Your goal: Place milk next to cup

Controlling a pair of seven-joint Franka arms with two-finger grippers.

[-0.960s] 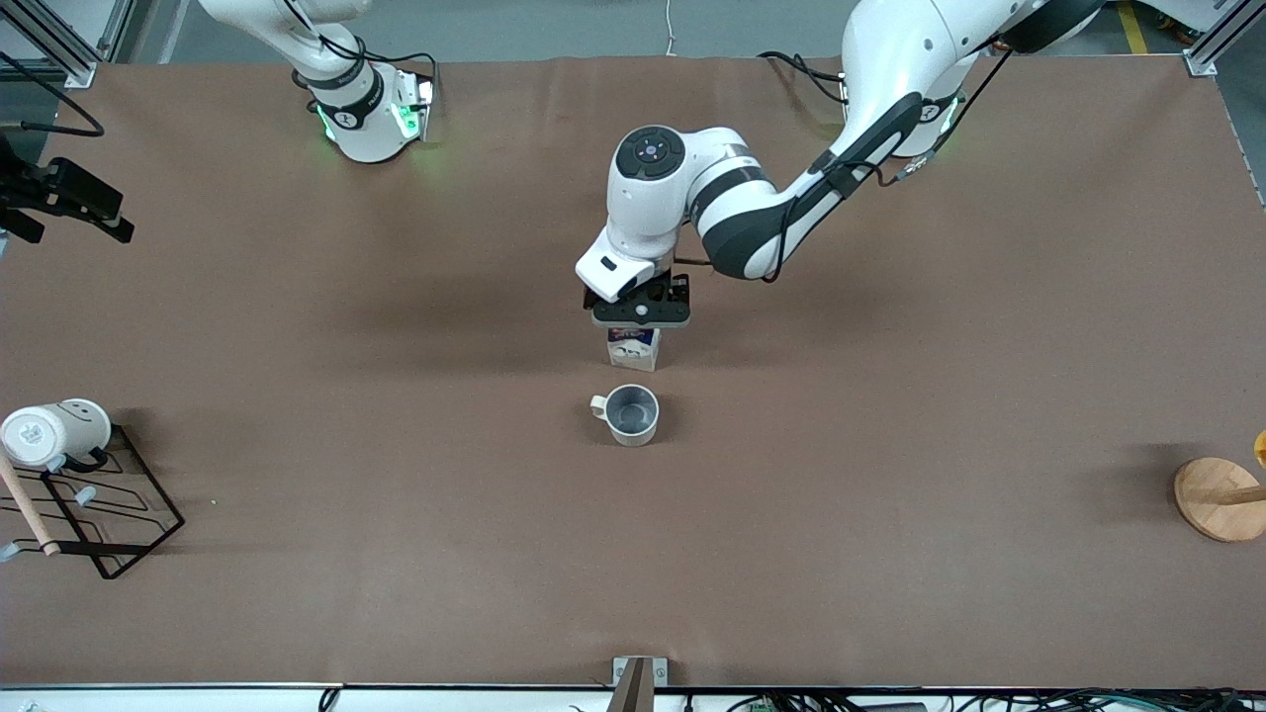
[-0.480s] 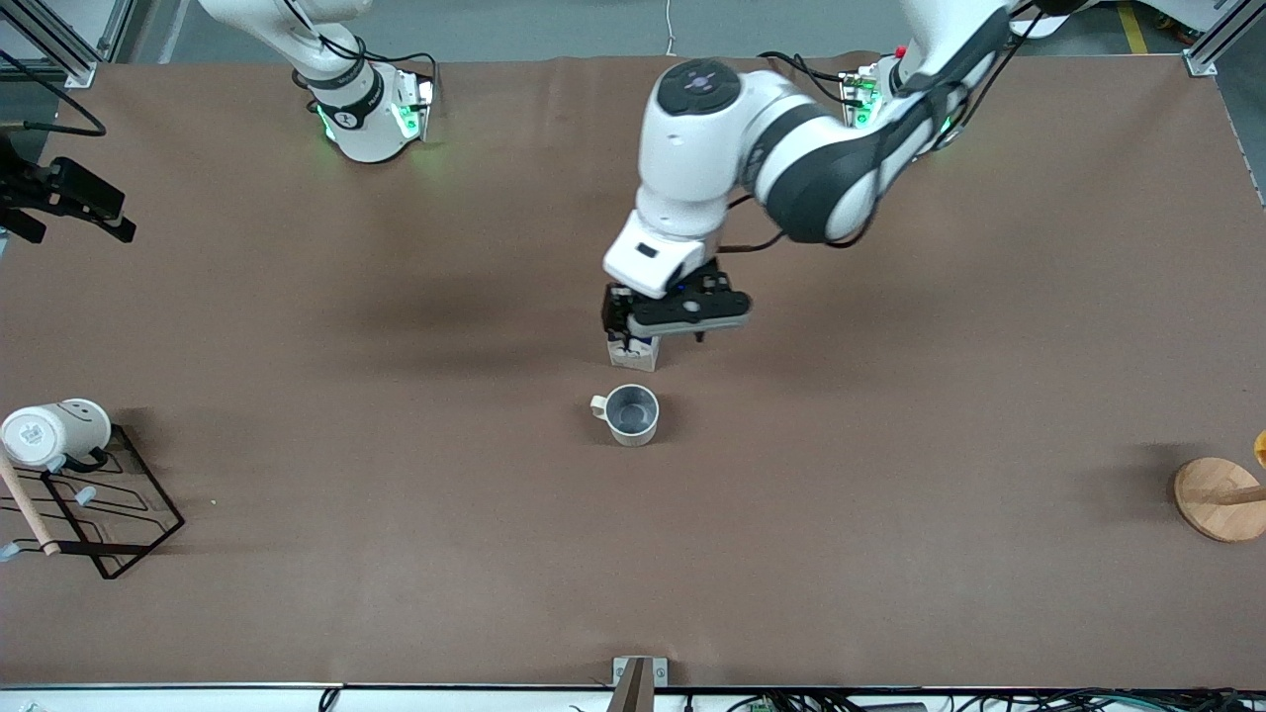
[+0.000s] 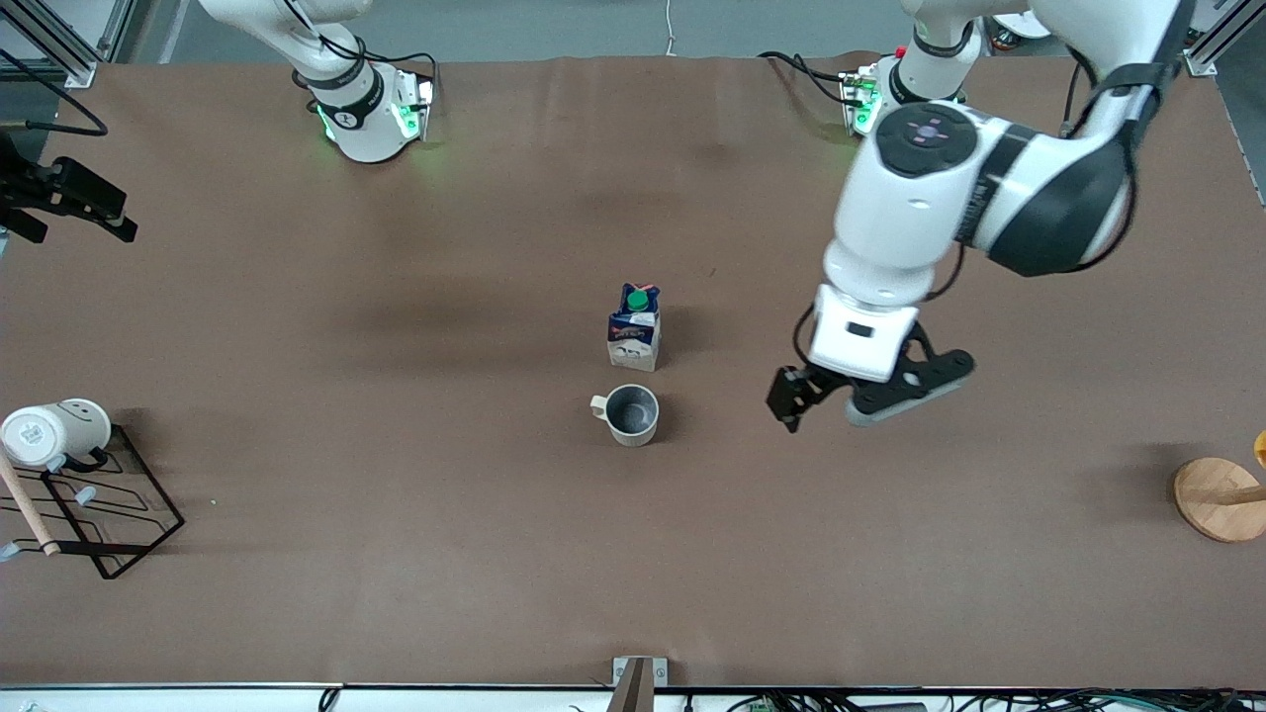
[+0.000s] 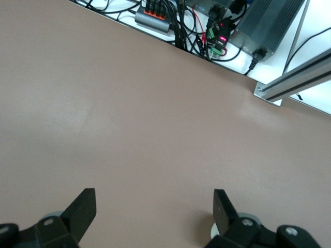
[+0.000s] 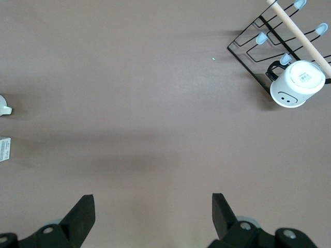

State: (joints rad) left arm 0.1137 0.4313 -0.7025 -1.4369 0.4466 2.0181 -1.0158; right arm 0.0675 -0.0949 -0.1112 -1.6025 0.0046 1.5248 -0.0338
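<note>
Right wrist view: cup (image 5: 3,105) and milk (image 5: 4,149) both cut by the frame edge, only slivers showing. Front view: round wooden base (image 3: 1220,497) at the left arm's end of the table runs off the frame; label print on the milk too small to read. Right gripper at the left edge of the front view; both its fingers (image 5: 83,212) show.

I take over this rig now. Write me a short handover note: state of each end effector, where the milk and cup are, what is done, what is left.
Left end effector: open, empty, in the air over bare table toward the left arm's end.
Right end effector: open, empty, arm waits.
White and dark blue gable-top milk carton with green cap: upright on the table, beside the small beige-grey cup, slightly farther from the front camera, a small gap between them.
Done: milk stands next to cup.
Left: nothing visible except parking the left arm.
</note>
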